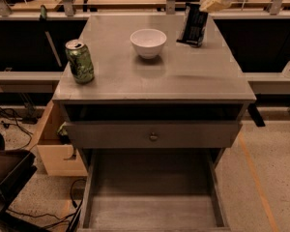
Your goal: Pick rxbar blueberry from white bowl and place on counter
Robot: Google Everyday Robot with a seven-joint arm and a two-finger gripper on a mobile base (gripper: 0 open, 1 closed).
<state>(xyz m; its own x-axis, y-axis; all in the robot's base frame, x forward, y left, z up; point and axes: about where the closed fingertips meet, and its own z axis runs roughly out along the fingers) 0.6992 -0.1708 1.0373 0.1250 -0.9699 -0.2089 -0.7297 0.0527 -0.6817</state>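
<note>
Rxbar blueberry point(194, 25) hangs upright in the hand point(206, 5), beside white bowl point(148, 41).

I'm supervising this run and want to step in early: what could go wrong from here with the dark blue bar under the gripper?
1. The rxbar blueberry hangs upright from the gripper, near the far right corner of the counter. If it is let go there, it may topple over the back or side edge.
2. The white bowl sits close beside it, so a toppling bar could end up leaning on the bowl instead of lying flat.
</note>
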